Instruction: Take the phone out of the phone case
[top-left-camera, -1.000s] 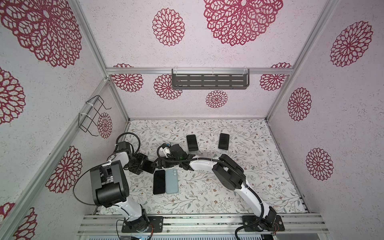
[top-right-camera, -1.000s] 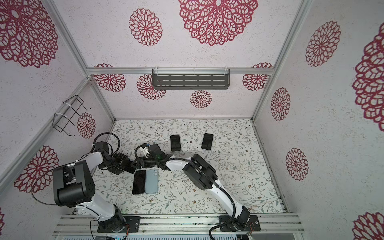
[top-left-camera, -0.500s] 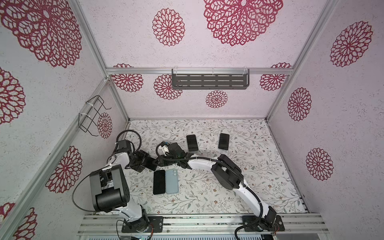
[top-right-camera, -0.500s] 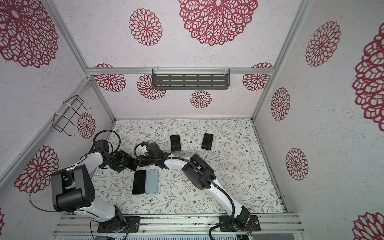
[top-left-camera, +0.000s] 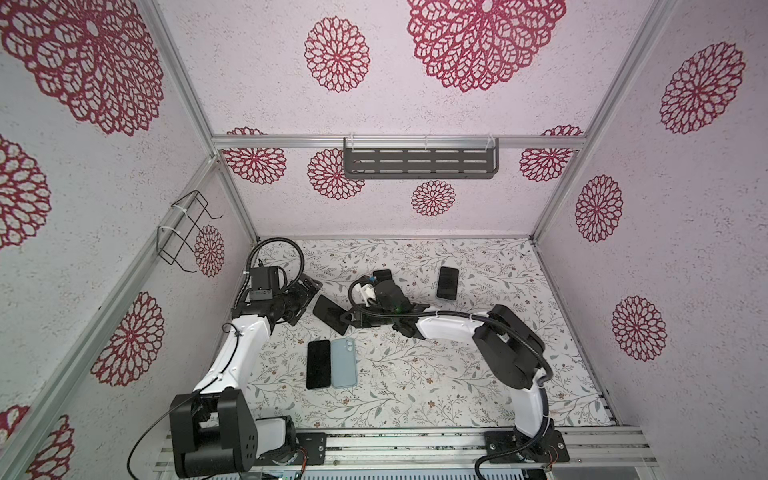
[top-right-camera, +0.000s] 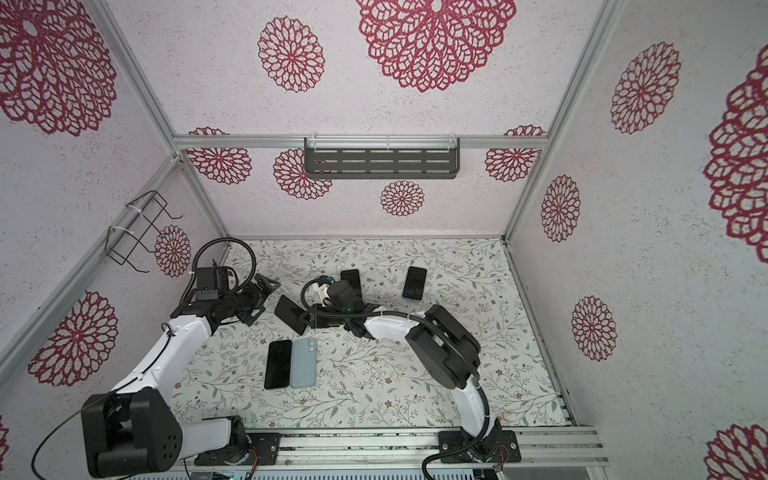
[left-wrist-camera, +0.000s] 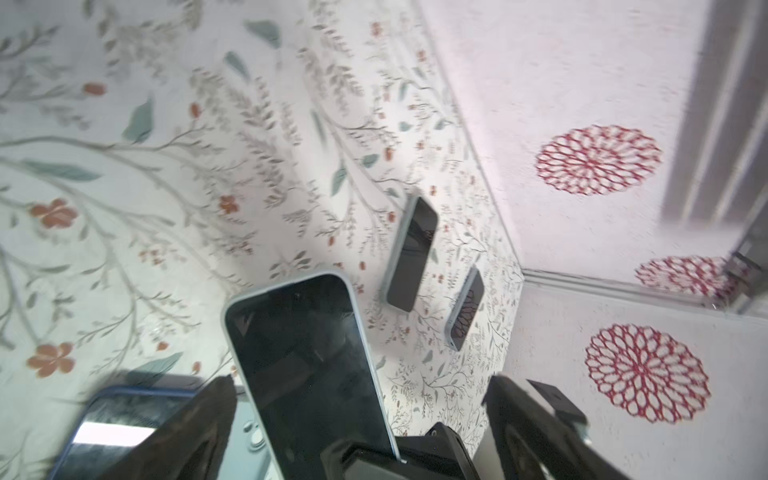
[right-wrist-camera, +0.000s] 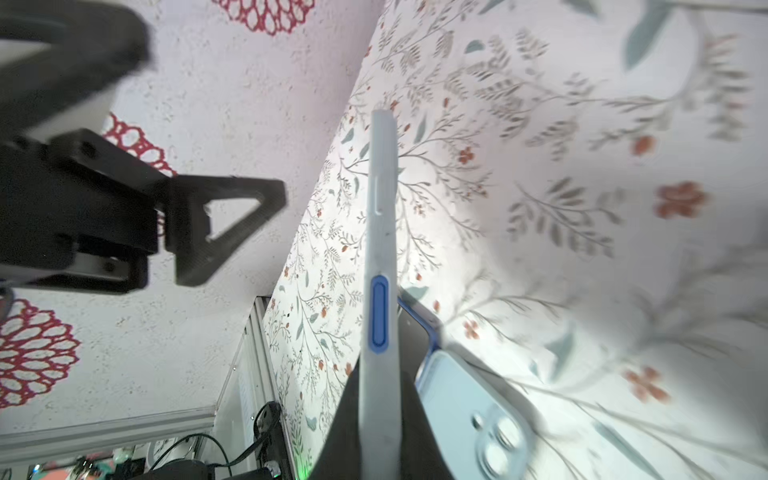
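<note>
Phone (left-wrist-camera: 307, 365), glossy black slab, sits in thin, perhaps rubbery, pale case (right-wrist-camera: 380, 232).

Right gripper (top-left-camera: 344, 323) is clamped on one end of a dark phone (top-left-camera: 328, 318), which is tilted above the floral surface (top-left-camera: 415, 386). Left gripper (top-left-camera: 304, 301) is just beside the other end, jaws spread, not touching. Nearer the front, a flat phone (top-left-camera: 318, 364) lies screen up, touching a light blue case (top-left-camera: 343, 362). Toward the rear wall lie a back phone (top-left-camera: 448, 282) and a half-hidden phone (top-left-camera: 382, 274) behind the right wrist.
</note>
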